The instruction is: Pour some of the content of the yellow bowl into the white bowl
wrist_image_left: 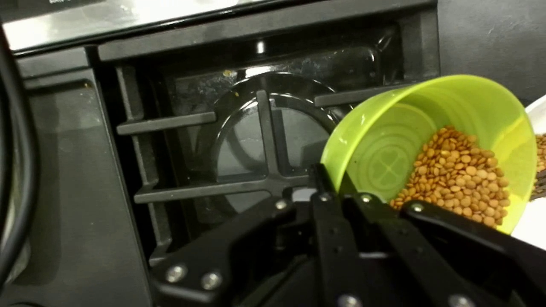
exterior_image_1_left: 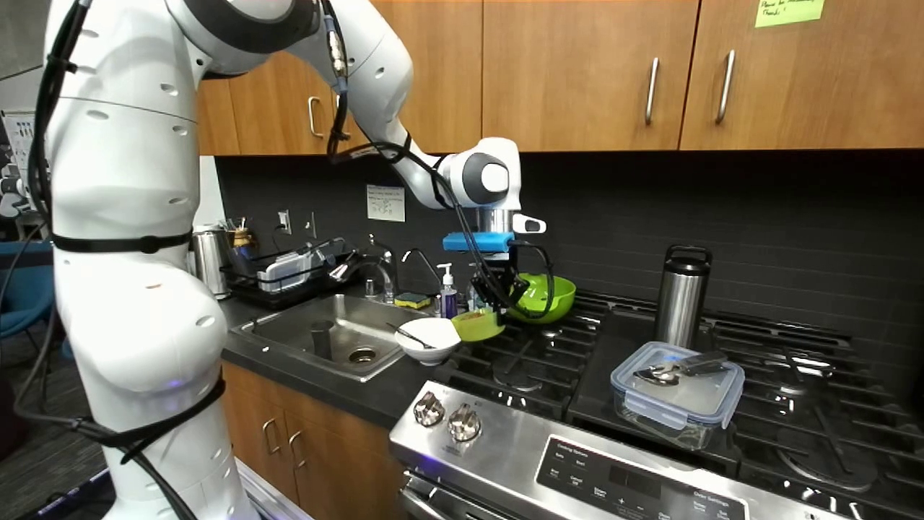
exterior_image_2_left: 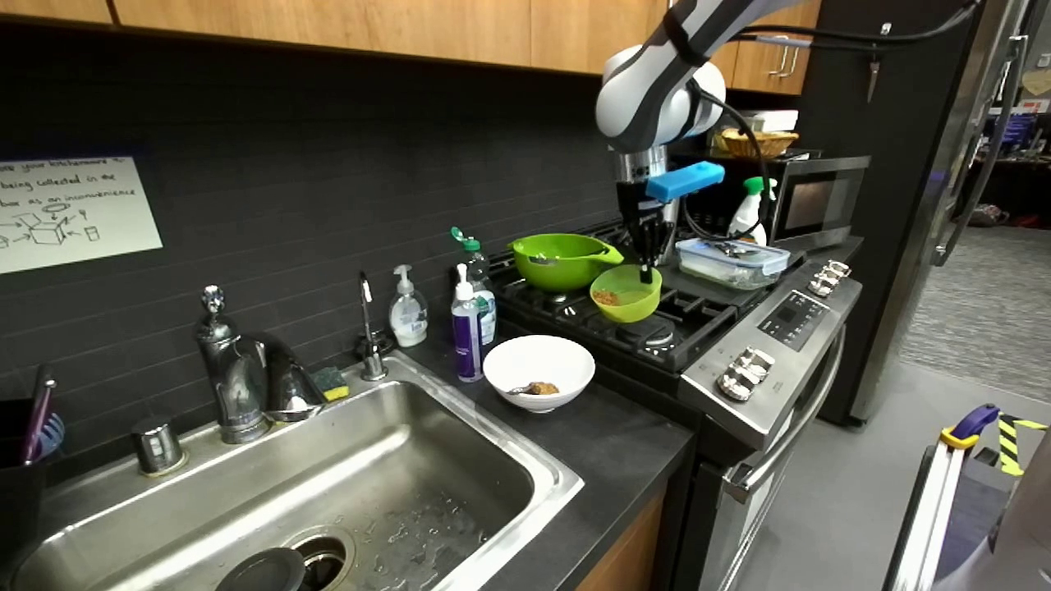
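gripper: pinching the rim of the yellow bowl, one jaw inside the wall, one outside.
yellow bowl: raised above the stove, near the edge beside the counter; tilted.
lentils: heaped in the yellow bowl on the side facing the white bowl; part of the base is bare.
white bowl: upright on the counter, between sink and stove, near the yellow bowl; a small heap of lentils inside.
utensil: lies in the white bowl, handle over the rim.
green bowl: larger, at the rear of the stove, behind the yellow bowl.
container: clear, lid fitted, on the stove's centre section.
cutlery: lies on the container's lid.
flask: steel, black top, upright behind the container.
bottles: i count three in an exterior view, standing between sink and stove, near the wall.
sponge: on the sink's rear ledge, just beside the faucet.
sink: steel, floor wet.
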### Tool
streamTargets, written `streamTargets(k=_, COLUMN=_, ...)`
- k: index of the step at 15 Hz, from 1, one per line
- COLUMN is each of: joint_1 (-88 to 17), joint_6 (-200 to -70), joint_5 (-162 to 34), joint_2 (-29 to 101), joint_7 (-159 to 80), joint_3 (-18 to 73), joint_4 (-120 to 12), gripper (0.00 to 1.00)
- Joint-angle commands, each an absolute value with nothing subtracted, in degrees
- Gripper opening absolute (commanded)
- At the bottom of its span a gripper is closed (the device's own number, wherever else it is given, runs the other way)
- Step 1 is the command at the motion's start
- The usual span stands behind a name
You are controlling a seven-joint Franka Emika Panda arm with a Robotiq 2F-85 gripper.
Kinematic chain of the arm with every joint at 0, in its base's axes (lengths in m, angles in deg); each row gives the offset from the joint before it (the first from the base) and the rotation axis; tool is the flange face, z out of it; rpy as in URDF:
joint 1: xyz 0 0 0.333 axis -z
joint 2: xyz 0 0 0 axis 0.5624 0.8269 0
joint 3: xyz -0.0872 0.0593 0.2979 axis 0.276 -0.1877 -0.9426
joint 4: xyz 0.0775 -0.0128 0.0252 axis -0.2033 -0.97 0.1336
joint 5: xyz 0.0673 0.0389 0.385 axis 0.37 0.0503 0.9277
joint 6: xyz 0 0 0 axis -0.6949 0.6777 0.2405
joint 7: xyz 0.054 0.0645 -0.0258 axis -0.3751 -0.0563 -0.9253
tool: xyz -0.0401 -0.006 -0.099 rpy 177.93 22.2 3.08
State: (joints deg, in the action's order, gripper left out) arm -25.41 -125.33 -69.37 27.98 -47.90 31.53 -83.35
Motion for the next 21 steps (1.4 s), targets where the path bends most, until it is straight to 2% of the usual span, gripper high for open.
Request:
streamTargets(k=1, joint_1=-24.43, joint_6=-126.93, joint_5=-66.89, joint_2=26.09, joint_7=-50.31, joint_3=32.05, joint_4=-85.67, gripper=0.01)
streamTargets(k=21, joint_1=-21.52, joint_6=-131.12, joint_5=-62.45, joint_2=27.17, joint_7=-52.97, joint_3=34.18, joint_4=-89.46, gripper=0.01)
